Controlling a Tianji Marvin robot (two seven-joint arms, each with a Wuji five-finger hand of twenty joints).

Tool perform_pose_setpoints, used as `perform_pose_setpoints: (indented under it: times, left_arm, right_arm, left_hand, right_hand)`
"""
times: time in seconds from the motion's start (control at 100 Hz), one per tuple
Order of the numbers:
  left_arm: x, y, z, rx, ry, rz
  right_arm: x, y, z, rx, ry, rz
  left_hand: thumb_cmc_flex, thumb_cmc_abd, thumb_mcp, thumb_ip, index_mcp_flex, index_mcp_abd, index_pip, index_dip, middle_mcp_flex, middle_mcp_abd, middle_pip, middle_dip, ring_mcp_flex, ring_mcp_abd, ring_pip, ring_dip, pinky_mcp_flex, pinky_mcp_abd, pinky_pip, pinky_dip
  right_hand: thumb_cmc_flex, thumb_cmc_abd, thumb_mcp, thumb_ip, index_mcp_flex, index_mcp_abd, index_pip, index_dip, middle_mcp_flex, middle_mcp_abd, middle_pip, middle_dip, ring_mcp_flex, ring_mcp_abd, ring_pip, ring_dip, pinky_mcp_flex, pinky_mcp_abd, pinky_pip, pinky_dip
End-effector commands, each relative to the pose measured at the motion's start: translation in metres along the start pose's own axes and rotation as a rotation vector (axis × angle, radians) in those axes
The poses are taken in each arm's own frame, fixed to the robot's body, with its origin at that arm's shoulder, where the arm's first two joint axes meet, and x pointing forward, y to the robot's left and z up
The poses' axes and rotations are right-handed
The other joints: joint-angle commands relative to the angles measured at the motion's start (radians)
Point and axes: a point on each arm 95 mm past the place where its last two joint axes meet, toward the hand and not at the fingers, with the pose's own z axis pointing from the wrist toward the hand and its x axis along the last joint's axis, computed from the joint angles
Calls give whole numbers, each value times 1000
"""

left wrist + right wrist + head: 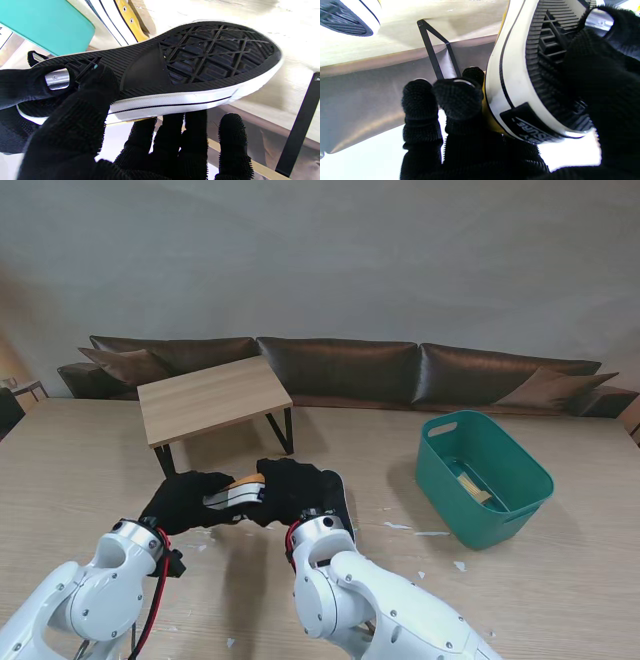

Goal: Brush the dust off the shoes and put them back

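Yellow shoe (240,489) — between both hands

Shoe held between both hands, above the near middle of the worktop

The shoe (238,494) sits between the left hand (185,500) on its left and the right hand (298,492) on its right, both touching it, sole turned toward the wrist cameras. A second shoe (120,20) lies on the worktop (560,600) just beyond the held one. A small table (210,398) stands on the worktop farther from me, behind the hands. The bin (482,477) stands well apart to the right, with a small object (474,483) lying in it. A sofa (340,370) runs behind the worktop
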Motion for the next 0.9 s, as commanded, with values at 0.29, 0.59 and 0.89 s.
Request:
perform_pose_setpoints:
  times: [0.29, 0.59, 0.89]
  left_arm:
    - [-4, 3, -7, -46, -44, -17]
    - [-3, 3, -11, -10, -36, -20]
    - [-7, 8, -16, 24, -53, -50]
  right_arm:
    - [-13, 5, 6, -14, -25, -32]
    - [-5, -1, 5, -63, 9, -148]
    - [-8, -21, -13, 50, 55, -155]
  left_hand:
    - [-75, 124, -54, 63, -76, 30, -51, -85, -121, 110, -53, -137, -131, 175, -133, -118, -71, 35, -231, -18]
    - [-57, 141, -56, 68, -64, 51, -40, -86, -102, 117, -39, -131, -116, 172, -118, -109, -64, 38, -236, -5]
    - [-44, 172, -72, 69, -57, 66, -35, -84, -88, 138, -31, -113, -110, 170, -85, -83, -62, 34, -217, 28]
  right_hand:
    - [209, 88, 285, 83, 41, -5, 113, -17, 142, -51, 132, 38, 34, -42, 26, 16, 329, -25, 49, 33]
    - [205, 96, 285, 83, 31, -8, 119, -12, 139, -58, 135, 38, 35, -52, 28, 16, 332, -37, 52, 36]
    - [195, 130, 264, 87, 2, -9, 129, -7, 110, -61, 167, 53, 34, -49, 59, 29, 332, -34, 68, 46]
